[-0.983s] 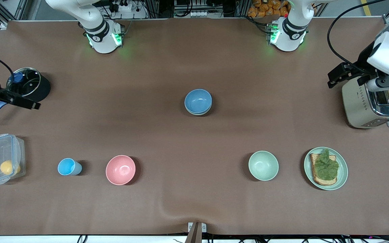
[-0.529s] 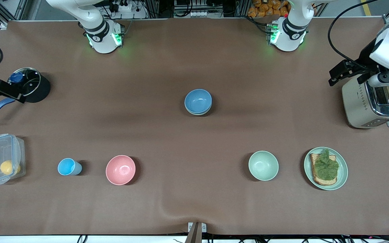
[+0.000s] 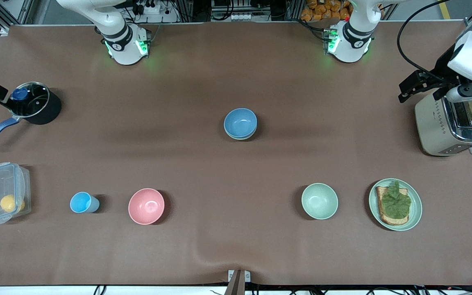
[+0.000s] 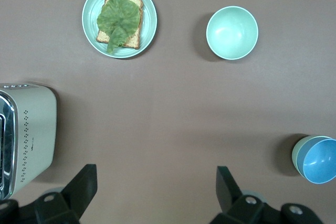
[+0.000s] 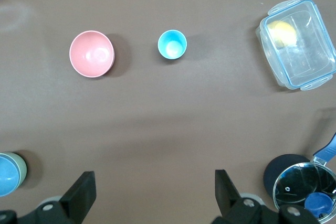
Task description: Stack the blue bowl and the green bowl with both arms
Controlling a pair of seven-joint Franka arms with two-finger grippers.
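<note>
The blue bowl (image 3: 240, 122) sits nested inside the green bowl (image 3: 241, 137) at the table's middle; only the sage rim shows beneath it. Both show in the left wrist view, the blue bowl (image 4: 320, 161) and the green rim (image 4: 297, 153), and in the right wrist view, the blue bowl (image 5: 7, 174) and the green rim (image 5: 21, 168). My left gripper (image 4: 156, 182) is open and empty, high up by the toaster (image 3: 451, 123). My right gripper (image 5: 156, 188) is open and empty, high near the pan (image 3: 35, 101); only a black part of its hand shows in the front view.
A paler mint bowl (image 3: 319, 200) and a green plate with toast and lettuce (image 3: 414, 215) lie toward the left arm's end. A pink bowl (image 3: 146, 206), a small blue cup (image 3: 81, 202) and a clear lidded box (image 3: 2, 192) lie toward the right arm's end.
My right hand has drawn back from over the pan toward the table's end, nearly out of the front view. My left hand has shifted slightly over the toaster. The bowls have not moved.
</note>
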